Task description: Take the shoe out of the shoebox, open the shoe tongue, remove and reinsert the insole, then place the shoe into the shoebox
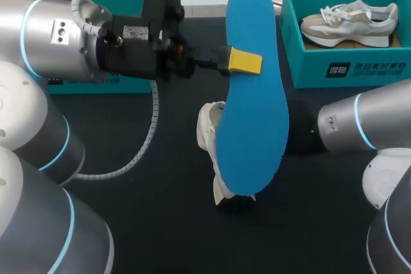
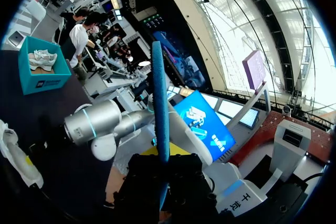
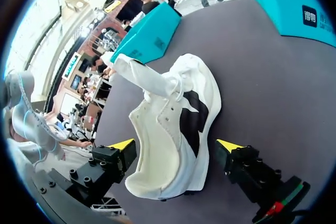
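My left gripper (image 1: 244,61) is shut on a large blue insole (image 1: 253,101) and holds it in the air over the middle of the table; in the left wrist view the insole (image 2: 160,93) stands edge-on between the fingers. Under it a white shoe (image 1: 209,134) lies on the black table, mostly hidden in the head view. In the right wrist view my right gripper (image 3: 176,145) is open, and the white shoe (image 3: 173,124) lies between its spread yellow tips with its tongue pulled up. My right arm (image 1: 359,129) comes in from the right; the insole hides its gripper in the head view.
A teal shoebox (image 1: 308,72) at the back right holds a second, beige-and-white shoe (image 1: 350,24). Another teal box (image 1: 83,85) lies at the back left behind my left arm. The left arm's white cable (image 1: 153,117) hangs over the table.
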`<act>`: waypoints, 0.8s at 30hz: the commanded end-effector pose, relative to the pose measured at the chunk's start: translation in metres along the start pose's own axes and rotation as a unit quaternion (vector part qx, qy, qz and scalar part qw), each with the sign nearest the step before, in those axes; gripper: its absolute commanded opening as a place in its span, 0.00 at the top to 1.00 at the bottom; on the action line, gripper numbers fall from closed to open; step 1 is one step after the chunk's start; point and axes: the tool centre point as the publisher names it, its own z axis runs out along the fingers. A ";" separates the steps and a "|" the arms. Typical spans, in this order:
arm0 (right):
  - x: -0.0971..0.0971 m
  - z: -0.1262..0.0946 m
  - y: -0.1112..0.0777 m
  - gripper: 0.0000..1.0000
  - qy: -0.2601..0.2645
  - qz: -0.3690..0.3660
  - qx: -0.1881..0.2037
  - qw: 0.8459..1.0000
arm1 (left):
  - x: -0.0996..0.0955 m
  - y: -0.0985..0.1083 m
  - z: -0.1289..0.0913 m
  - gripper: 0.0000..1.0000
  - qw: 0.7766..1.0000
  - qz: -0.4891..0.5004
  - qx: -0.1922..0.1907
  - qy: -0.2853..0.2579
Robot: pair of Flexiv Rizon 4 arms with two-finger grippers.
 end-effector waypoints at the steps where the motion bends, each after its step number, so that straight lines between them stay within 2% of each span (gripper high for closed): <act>1: 0.007 -0.043 0.018 0.00 0.054 -0.008 0.053 0.997 | 0.003 0.004 0.003 1.00 1.000 0.000 0.004 -0.001; 4: 0.014 -0.059 0.030 0.00 0.065 -0.007 0.066 0.996 | 0.003 0.004 0.003 1.00 1.000 0.000 0.004 -0.001; 10: 0.029 -0.087 0.050 0.00 0.087 -0.015 0.052 0.995 | 0.003 0.004 0.003 1.00 1.000 0.000 0.004 -0.001; 18: 0.038 -0.122 0.066 0.00 0.121 -0.017 0.047 0.991 | 0.003 0.004 0.003 1.00 1.000 0.000 0.004 -0.001; 24: 0.049 -0.139 0.074 0.00 0.185 0.013 0.055 0.981 | 0.003 0.004 0.003 1.00 1.000 0.000 0.004 -0.001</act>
